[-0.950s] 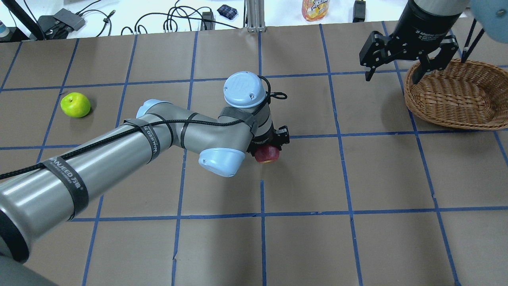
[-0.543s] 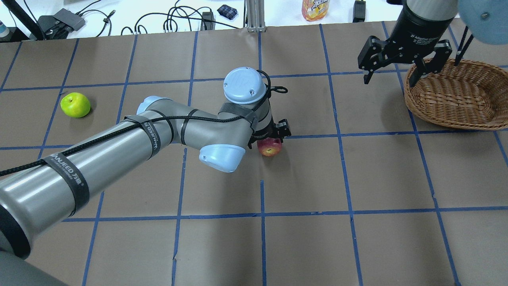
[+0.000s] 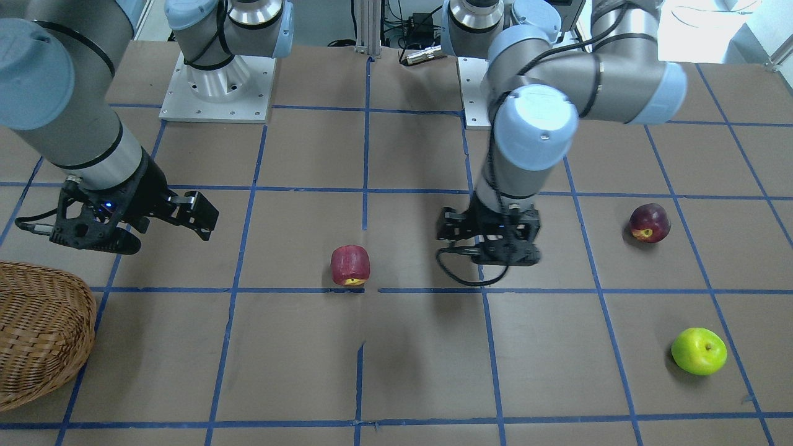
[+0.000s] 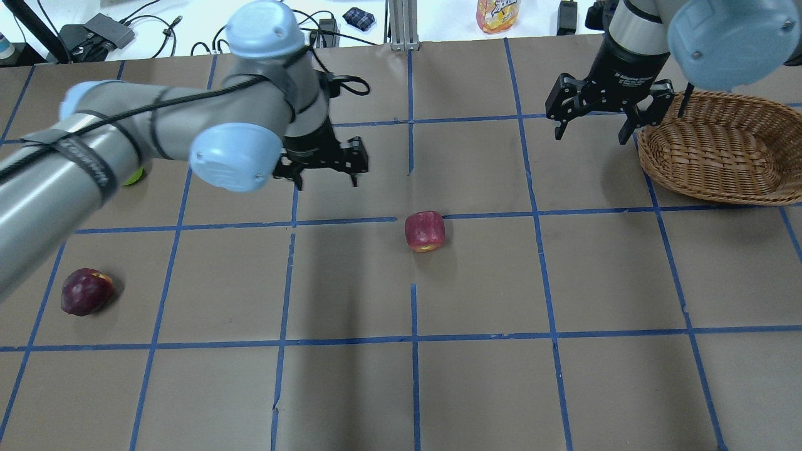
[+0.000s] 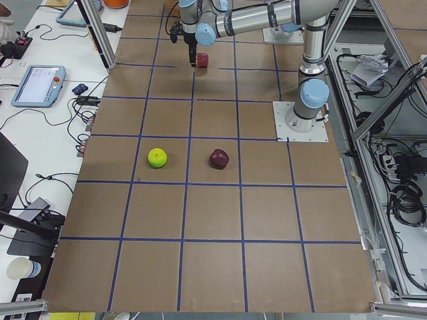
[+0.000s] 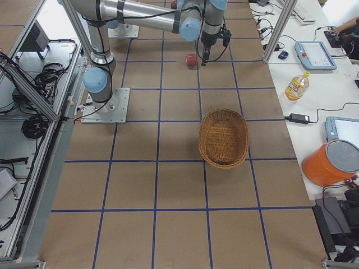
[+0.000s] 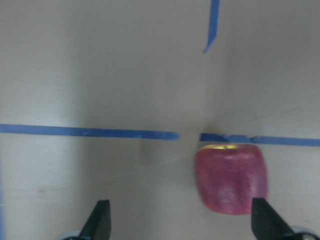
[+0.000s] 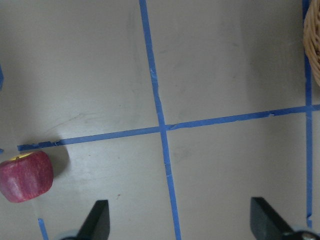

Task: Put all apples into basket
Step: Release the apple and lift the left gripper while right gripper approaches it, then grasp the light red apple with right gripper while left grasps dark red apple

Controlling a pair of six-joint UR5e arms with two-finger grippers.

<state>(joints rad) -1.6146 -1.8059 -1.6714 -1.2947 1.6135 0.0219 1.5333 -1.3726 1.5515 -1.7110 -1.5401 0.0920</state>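
Observation:
The streaky red apple lies alone on the table's middle, on a blue tape line, also in the front view. My left gripper is open and empty, raised to the left of and beyond it; its wrist view shows the apple near the right fingertip. The maroon apple lies at near left. The yellow-green apple lies at far left, mostly hidden by the arm overhead. My right gripper is open and empty, just left of the wicker basket, which holds nothing.
The table is brown paper with a grid of blue tape. Cables, a juice bottle and small devices lie on the white bench beyond the far edge. The left arm's elbow hangs over the far-left squares.
My left gripper has left the red apple on the table and has risen and moved left and away. The arm now uncovers the maroon apple. My right gripper has shifted slightly left.

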